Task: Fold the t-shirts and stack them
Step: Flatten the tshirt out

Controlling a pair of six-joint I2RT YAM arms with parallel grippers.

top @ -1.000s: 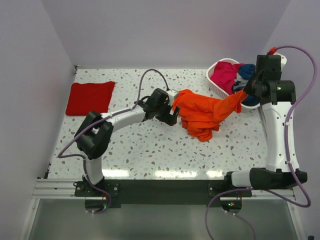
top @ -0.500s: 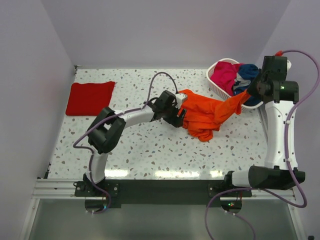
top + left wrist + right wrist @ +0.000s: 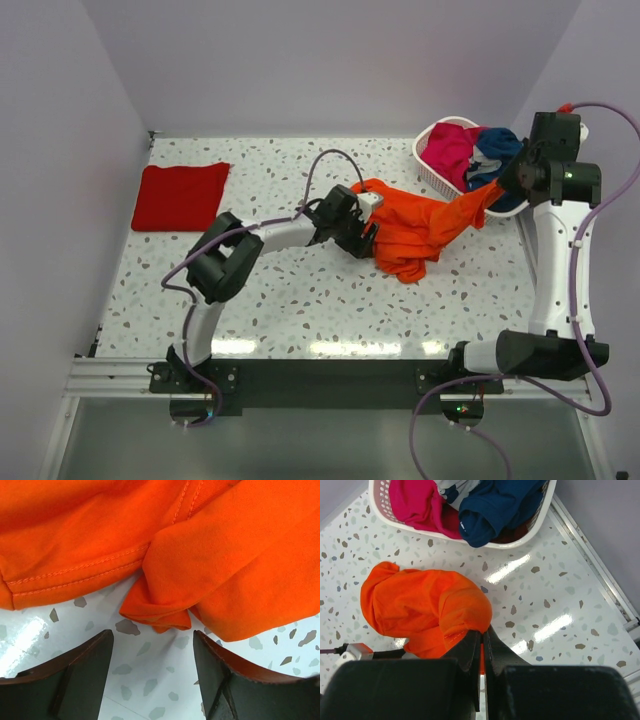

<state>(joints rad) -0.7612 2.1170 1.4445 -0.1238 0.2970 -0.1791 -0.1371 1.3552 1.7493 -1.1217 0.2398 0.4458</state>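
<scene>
Top external view gives you a white speckled surface (image 3: 300, 300) boxed in by plain pale walls (image 3: 300, 60) on the left, far and right sides, with a metal rail (image 3: 110, 372) along its near edge. The orange t-shirt (image 3: 405, 235) lies bunched right of centre, one end lifted and stretched toward the right edge, where your right hand (image 3: 498, 188) has it pinched. From the right wrist you see that hand's fingers pressed together with a sliver of orange cloth between them. Your left hand (image 3: 364, 236) sits low at the shirt's left side. From the left wrist its fingers (image 3: 80, 675) stand spread, with bare surface between them and a folded hem of orange just beyond the tips. The red t-shirt (image 3: 180, 196) lies folded flat in the far-left corner, well apart from the rest. The white basket (image 3: 430, 172) stands at the far-right corner, holding a magenta t-shirt (image 3: 450, 150) and a navy t-shirt (image 3: 497, 145) heaped loosely, and purple cables (image 3: 330, 153) loop off both arms.
</scene>
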